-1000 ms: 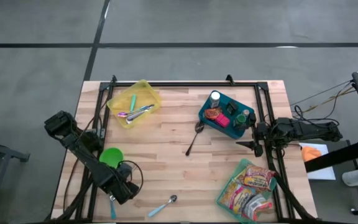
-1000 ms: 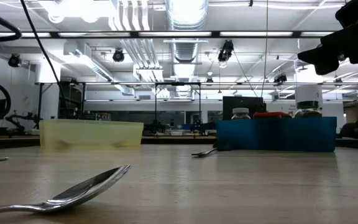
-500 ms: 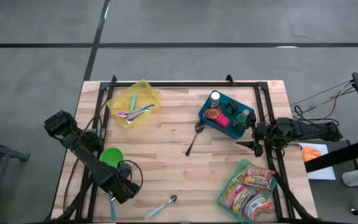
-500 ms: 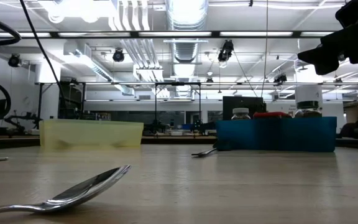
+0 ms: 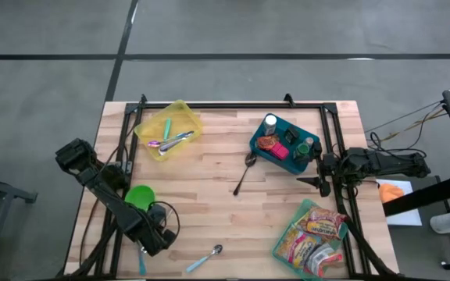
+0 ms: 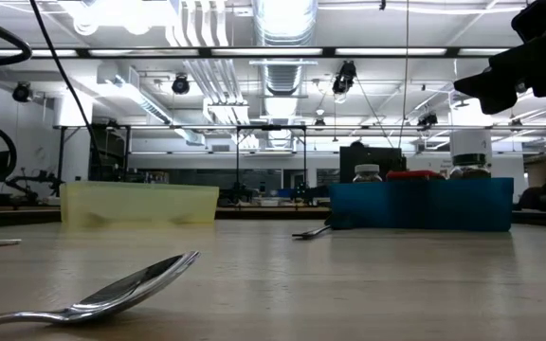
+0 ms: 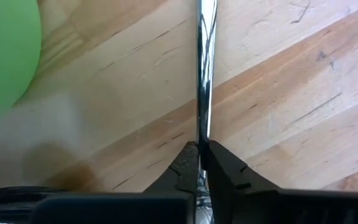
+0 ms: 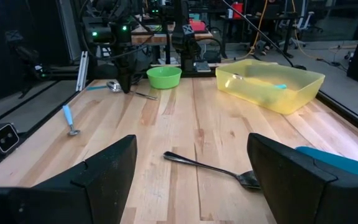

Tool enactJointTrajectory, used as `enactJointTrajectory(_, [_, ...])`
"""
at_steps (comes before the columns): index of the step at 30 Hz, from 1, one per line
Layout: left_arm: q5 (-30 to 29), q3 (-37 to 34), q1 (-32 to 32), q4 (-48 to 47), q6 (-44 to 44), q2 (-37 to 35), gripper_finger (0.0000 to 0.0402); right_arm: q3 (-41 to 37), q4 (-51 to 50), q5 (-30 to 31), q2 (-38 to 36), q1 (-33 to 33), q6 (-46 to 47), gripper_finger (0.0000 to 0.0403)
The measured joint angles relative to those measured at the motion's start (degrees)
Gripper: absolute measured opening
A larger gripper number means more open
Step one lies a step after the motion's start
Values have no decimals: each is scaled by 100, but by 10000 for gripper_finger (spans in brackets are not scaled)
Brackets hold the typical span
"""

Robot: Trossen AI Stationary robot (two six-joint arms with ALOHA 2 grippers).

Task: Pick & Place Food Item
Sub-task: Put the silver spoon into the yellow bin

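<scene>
My left gripper (image 5: pixel 145 243) stands at the table's near left corner, pointing down, shut on an all-metal utensil. A green bowl (image 5: pixel 139 197) sits just beyond it. Food packets lie in a green bin (image 5: pixel 315 234) at the near right. A teal bin (image 5: pixel 283 146) with jars and bottles stands at the far right. My right gripper (image 8: pixel 191 177) waits open and level at the table's right edge (image 5: pixel 319 176), touching nothing. My left gripper pinches the utensil's thin metal shaft (image 7: pixel 204 134) between its two fingertips (image 7: pixel 185 163). The fingers come from above, pointing down, one on each side of the shaft. The shaft lies flat along the wooden table, running past the green bowl (image 7: pixel 5 56).
A yellow bin (image 5: pixel 169 129) with several utensils stands at the far left. A metal spoon (image 5: pixel 244 172) lies mid-table, and a blue-handled spoon (image 5: pixel 207 257) lies near the front edge. Black rails (image 5: pixel 334 156) run along the table's sides. Bare wood lies in the middle.
</scene>
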Motion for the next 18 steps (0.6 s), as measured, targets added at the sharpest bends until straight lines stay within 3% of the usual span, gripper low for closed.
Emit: enactJointTrajectory(18, [-282, -4, 103, 25, 39, -123, 8, 0, 0, 1, -1, -1, 3, 303])
